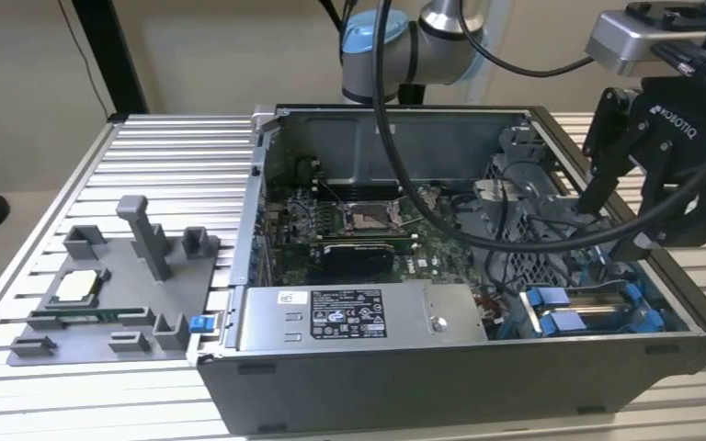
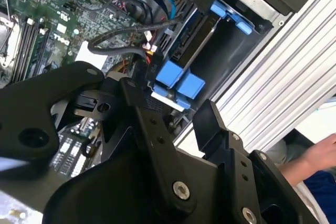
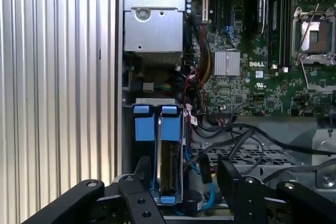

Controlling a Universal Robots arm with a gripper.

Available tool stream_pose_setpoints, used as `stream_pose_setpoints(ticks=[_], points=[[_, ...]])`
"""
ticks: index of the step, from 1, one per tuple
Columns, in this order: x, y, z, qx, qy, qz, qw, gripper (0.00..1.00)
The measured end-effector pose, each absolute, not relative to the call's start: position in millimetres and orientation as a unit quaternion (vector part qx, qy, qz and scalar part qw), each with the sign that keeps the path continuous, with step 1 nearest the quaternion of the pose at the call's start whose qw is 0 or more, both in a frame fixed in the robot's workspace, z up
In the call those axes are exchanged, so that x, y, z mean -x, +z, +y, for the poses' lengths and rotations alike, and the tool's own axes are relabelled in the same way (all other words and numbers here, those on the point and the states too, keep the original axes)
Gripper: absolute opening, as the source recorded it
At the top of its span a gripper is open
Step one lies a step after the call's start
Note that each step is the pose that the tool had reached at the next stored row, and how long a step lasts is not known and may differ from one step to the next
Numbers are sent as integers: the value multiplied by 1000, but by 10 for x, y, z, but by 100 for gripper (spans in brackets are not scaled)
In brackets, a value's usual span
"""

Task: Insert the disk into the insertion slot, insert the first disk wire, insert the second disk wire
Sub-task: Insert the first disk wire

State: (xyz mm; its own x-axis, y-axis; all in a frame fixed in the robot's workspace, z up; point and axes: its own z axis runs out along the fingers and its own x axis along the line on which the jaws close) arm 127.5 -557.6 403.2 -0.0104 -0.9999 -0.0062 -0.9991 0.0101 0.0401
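Note:
The disk [image 3: 166, 169] stands on edge inside the insertion slot [image 3: 127, 145], at the case's corner on the exterior view's right. It is framed by bright blue tabs [image 3: 145, 124]. The second wrist view shows the disk [image 2: 195, 34] dark between the blue tabs [image 2: 178, 80]. My gripper [image 3: 184, 174] hovers open just above it, its black fingers [image 3: 139, 170] on either side of the disk and holding nothing. In the exterior view the gripper [image 1: 610, 230] hangs over the insertion slot [image 1: 598, 312]. Loose black wires [image 3: 236, 135] and a blue wire [image 3: 208, 196] lie beside the slot.
The open computer case [image 1: 451, 386] lies on a ribbed aluminium table [image 1: 169, 156]. It holds a green motherboard [image 1: 353, 220], a grey labelled power-supply box [image 1: 335, 317] and a perforated cage [image 1: 537, 239]. A grey fixture tray [image 1: 108, 285] sits at the exterior view's left. A person's hand [image 2: 320, 156] is beyond the table edge.

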Motion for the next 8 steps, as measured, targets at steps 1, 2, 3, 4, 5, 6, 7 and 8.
stream_pose_setpoints(ticks=[1,2,3,4,5,6,7,8], points=[[-1275,4020,-5568,-705,-16,-709,11,100],[-1275,4005,-5554,-706,-16,-708,11,100],[-1275,3994,-5540,-708,-15,-706,11,100],[-1274,3987,-5527,-709,-15,-705,11,100],[-1274,3980,-5516,-711,-16,-703,11,100],[-1274,3973,-5506,-713,-16,-701,11,100],[-1274,3967,-5499,-714,-16,-699,11,100],[-1274,3961,-5493,-716,-16,-698,11,100]])
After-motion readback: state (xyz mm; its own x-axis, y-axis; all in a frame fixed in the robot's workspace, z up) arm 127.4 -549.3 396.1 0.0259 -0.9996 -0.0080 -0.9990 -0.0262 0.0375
